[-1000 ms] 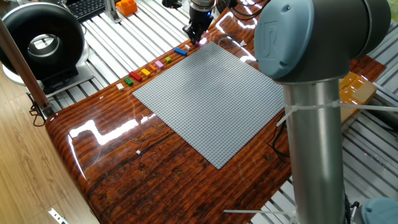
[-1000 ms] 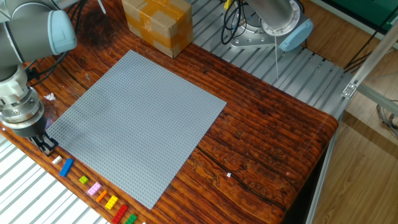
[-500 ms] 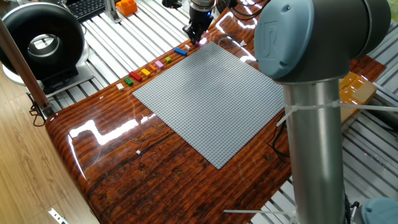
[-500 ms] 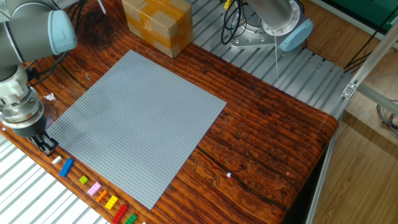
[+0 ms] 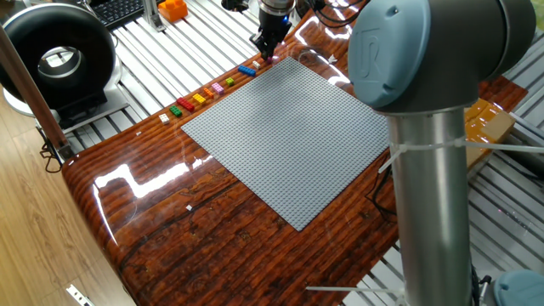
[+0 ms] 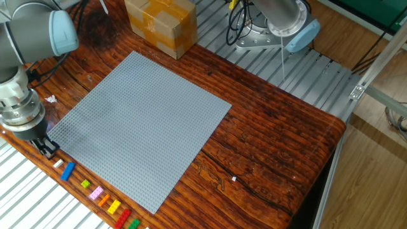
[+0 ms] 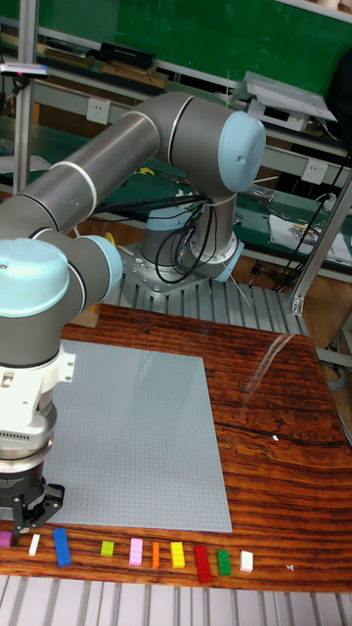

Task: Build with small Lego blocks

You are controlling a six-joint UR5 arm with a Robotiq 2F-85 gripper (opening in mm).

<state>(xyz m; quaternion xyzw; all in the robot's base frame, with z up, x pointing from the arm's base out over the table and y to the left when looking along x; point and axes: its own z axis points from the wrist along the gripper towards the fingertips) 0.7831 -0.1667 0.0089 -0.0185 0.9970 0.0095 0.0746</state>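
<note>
Dark wood tabletop (image 6: 267, 146) carries the grey baseplate (image 6: 140, 127), bare. Your small Lego blocks (image 7: 137, 554) sit in a row along its near edge in the tall fixed view, long axes toward 12. Gripper (image 7: 27, 511) hangs low at the row's 9 o'clock end; the white brick (image 7: 34, 544) lies just toward 3. Jaw state: cannot tell.

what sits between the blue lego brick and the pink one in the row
One small green brick lies between the blue brick and the pink brick, with bare wood either side; the tall fixed view shows it best.
</note>
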